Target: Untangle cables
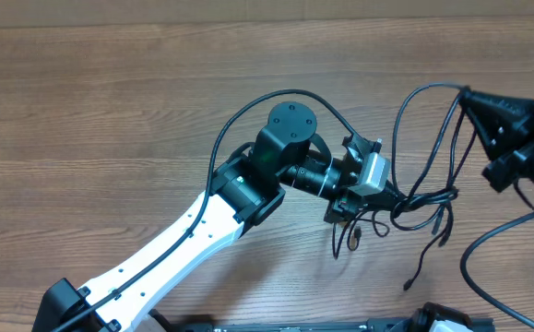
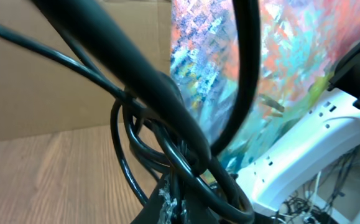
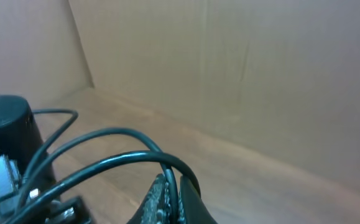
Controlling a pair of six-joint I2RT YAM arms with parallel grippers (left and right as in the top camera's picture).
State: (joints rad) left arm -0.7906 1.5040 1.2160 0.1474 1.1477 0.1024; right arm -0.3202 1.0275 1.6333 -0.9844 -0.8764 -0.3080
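Observation:
The cables (image 1: 425, 199) are thin black cords stretched between my two grippers above the wooden table (image 1: 110, 101). Loose ends with small plugs hang down near the front (image 1: 445, 236). My left gripper (image 1: 396, 196) is shut on the knotted bundle; in the left wrist view its jaws (image 2: 180, 208) pinch several looped cords (image 2: 167, 155). My right gripper (image 1: 466, 94) is shut on several cords at the upper right; in the right wrist view its jaws (image 3: 175, 202) clamp looped cords that arc away to the left.
The left arm's thicker camera wire (image 1: 276, 96) arcs over its wrist. A cardboard wall (image 3: 229, 74) stands behind the table. The white right arm (image 2: 316, 149) and a colourful painted panel (image 2: 279, 56) show in the left wrist view.

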